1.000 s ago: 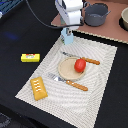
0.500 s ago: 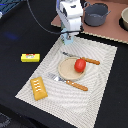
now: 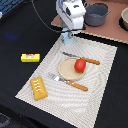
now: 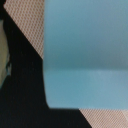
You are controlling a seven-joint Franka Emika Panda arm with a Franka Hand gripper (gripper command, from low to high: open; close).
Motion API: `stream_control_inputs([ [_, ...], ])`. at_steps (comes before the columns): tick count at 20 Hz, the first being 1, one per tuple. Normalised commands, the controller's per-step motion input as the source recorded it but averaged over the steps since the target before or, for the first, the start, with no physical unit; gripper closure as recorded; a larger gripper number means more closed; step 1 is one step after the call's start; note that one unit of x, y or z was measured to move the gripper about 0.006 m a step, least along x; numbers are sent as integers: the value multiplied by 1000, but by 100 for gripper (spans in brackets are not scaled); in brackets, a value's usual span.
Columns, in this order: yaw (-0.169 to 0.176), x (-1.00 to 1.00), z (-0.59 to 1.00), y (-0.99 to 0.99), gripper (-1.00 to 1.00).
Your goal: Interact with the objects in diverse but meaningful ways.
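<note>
My gripper point(image 3: 67, 33) hangs over the far edge of the striped placemat point(image 3: 100, 85), shut on a light blue carton point(image 3: 66, 39). The carton's bottom is at or just above the mat. In the wrist view the carton point(image 4: 85, 55) fills most of the picture and my fingers are hidden. A red tomato point(image 3: 80, 65) sits on a tan round plate point(image 3: 66, 71) in the middle of the mat. A flat yellow box point(image 3: 30, 57) lies on the black table off the mat, towards the exterior view's left. An orange ridged block point(image 3: 38, 88) lies on the mat's near corner.
A knife point(image 3: 85, 59) lies beyond the plate and a fork point(image 3: 69, 81) in front of it, both with orange handles. A grey pot point(image 3: 96, 14) and a second pot point(image 3: 124, 19) stand on a brown board behind the mat.
The arm has come down slightly over the mat's far edge with the light blue carton under it. The other objects have not moved.
</note>
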Motion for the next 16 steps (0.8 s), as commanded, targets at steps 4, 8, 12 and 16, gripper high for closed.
stream_control_inputs([
  [4, 37, 44, -196, 3, 100],
  [8, 11, 0, -50, 0, 100],
  [12, 7, -19, 341, 0, 100],
  [16, 21, -55, 200, -1, 100],
])
